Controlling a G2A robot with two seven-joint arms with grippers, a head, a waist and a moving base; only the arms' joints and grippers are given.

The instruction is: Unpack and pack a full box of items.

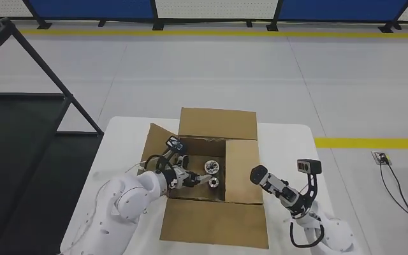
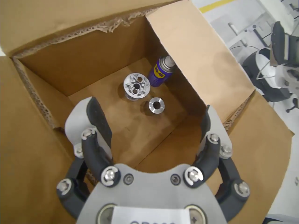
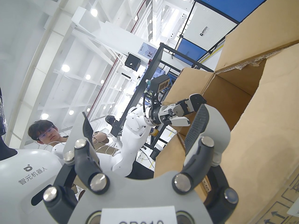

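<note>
box (image 2: 81,66), flaps open: lower your left tool (image 2: 150,106), spread wide and empty, squarely over the small metal ring (image 2: 156,105), clear of the flanged hub (image 2: 136,86) beside it.

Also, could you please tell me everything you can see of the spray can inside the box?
The spray can is blue with a yellow band of print and a bare silvery metal shoulder; its top is partly hidden behind a flap. It seems to stand on the cardboard floor in a corner of the open box, close beside a round metal disc; whether they touch I cannot tell. The open left pincer is well apart from it.
</note>
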